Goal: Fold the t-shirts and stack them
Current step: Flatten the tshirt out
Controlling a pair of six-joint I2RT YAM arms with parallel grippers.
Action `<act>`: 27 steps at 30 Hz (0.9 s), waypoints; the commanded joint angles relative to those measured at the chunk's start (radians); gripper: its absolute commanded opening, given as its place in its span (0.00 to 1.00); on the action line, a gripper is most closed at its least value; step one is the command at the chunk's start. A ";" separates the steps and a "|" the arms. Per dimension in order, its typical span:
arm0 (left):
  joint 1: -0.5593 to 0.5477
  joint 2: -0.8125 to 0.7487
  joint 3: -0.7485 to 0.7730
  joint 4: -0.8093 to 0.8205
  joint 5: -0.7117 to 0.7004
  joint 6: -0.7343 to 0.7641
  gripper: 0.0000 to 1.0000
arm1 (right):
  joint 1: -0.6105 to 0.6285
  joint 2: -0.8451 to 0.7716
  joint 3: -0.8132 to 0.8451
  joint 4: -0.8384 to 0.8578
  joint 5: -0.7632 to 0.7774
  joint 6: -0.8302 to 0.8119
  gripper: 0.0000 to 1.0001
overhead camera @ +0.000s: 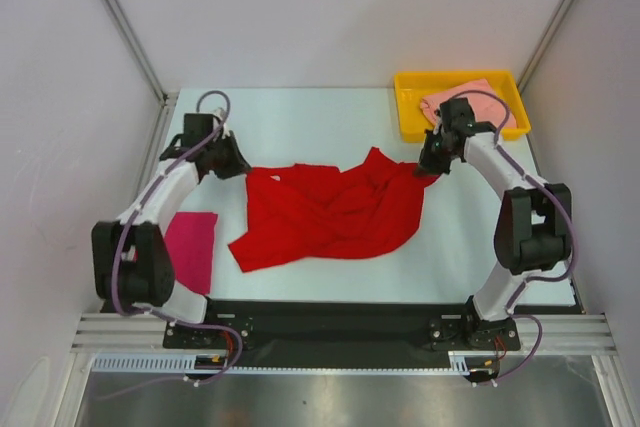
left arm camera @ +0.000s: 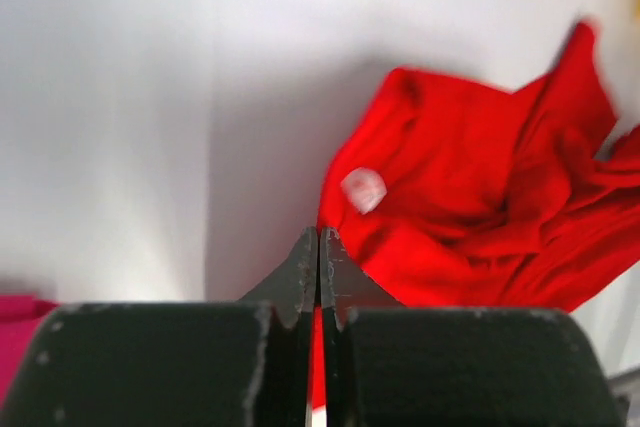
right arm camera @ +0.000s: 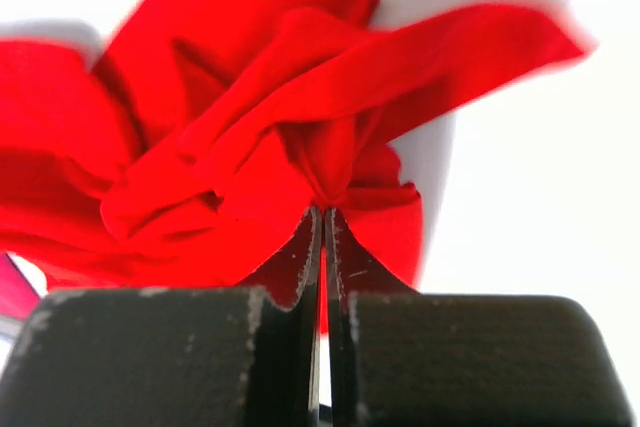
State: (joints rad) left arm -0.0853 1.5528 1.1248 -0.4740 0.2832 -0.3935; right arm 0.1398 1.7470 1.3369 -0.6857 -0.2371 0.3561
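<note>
Your left fingers point(left arm camera: 298, 272) and right fingers point(right arm camera: 300, 257) each pinch the red shirt point(overhead camera: 330, 212), apparently to spread it flat.

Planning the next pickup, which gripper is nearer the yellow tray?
Right. The right gripper sits just in front of the tray; the left gripper is beyond the red shirt.

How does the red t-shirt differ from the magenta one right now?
The red t-shirt lies crumpled and twisted mid-table; the magenta t-shirt is a flat folded rectangle near the left edge. The red one is pinched at opposite ends by the left gripper and right gripper; nothing touches the magenta one. The red one covers far more surface. Both rest on the white table.
</note>
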 commanded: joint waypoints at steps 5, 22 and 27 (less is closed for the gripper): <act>0.033 -0.313 -0.137 0.025 -0.133 -0.103 0.00 | -0.049 -0.352 -0.086 -0.099 0.154 0.024 0.00; 0.024 -0.265 -0.182 -0.008 -0.089 0.011 0.77 | -0.189 -0.470 -0.380 -0.180 0.044 0.075 0.91; -0.036 -0.096 -0.059 0.027 0.063 0.146 0.80 | -0.189 -0.295 -0.300 -0.121 0.038 0.070 0.96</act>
State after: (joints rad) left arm -0.0742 1.3766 1.0000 -0.4793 0.2398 -0.3729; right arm -0.0456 1.3834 0.9779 -0.8474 -0.1944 0.4294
